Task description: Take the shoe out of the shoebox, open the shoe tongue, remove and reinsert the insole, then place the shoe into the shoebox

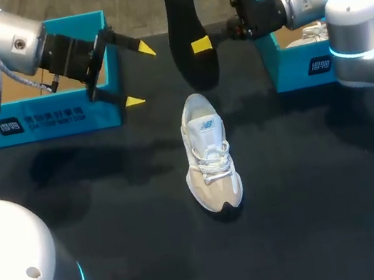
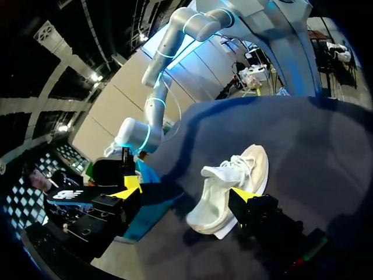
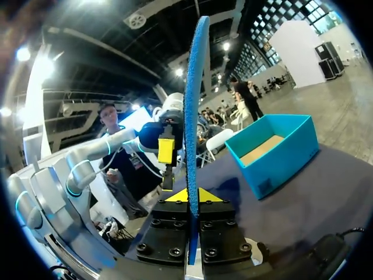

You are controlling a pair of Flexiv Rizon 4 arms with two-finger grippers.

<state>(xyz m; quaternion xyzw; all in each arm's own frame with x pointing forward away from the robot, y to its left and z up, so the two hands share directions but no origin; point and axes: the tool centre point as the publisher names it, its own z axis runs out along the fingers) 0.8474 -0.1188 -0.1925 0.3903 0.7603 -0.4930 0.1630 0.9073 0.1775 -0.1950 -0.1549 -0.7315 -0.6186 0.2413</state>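
A white lace-up shoe [image 1: 209, 156] stands upright at the middle of the dark table, toe toward the front edge. My right gripper [image 1: 203, 44] is shut on a black insole [image 1: 183, 17], holding it on edge in the air behind the shoe. In the right wrist view the insole [image 3: 195, 105] rises edge-on from between the yellow tips [image 3: 190, 195]. My left gripper [image 1: 139, 74] hangs open to the left of the insole, nothing in it. From the left wrist the shoe [image 2: 233, 184] lies ahead of the open gripper [image 2: 187, 191], apart from it.
A blue shoebox [image 1: 60, 120] stands at the back left behind my left gripper. A second blue shoebox [image 1: 294, 70] at the back right holds another white shoe [image 1: 313, 34]. My arms' bases fill both front corners.
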